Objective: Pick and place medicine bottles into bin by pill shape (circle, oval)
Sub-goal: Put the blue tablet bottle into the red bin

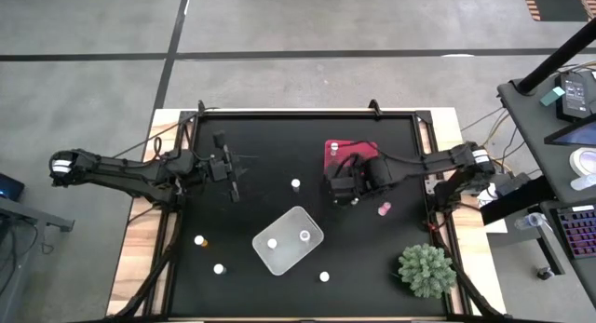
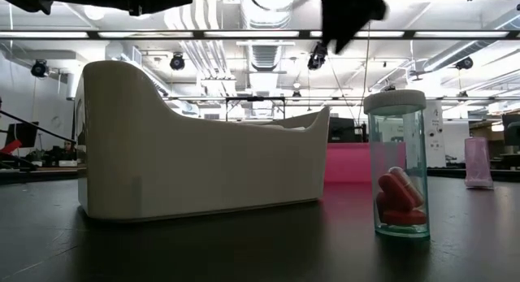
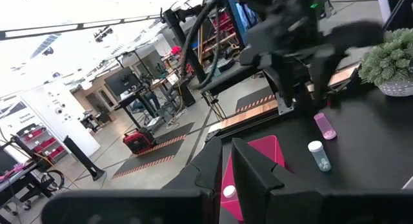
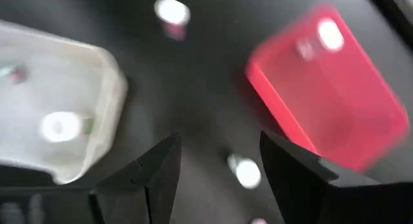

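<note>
— Where are the little bottles?

— Two sit inside the white bin, close to the middle of the black table. One bottle is at the bin's right side and one at its left side.

— And the others?

— One bottle stands on the table just above the bin. A pink bottle stands nearer the right edge. Three more stand toward the front edge: one, one, and one. From table height, a clear bottle with red oval pills stands beside the white bin.

— What about the red bin?

— The red bin lies toward the back edge. I think a white cap shows inside it, but the arm hides most of it.

— What are the pincers doing?

— The right gripper hangs above the table, between the red bin and the white bin. Its fingers are spread wide and hold nothing. The left gripper hangs over the left part of the table, pinched together, with nothing in it.

— Anything else?

— A spiky green plant sits at the front right corner.
</note>
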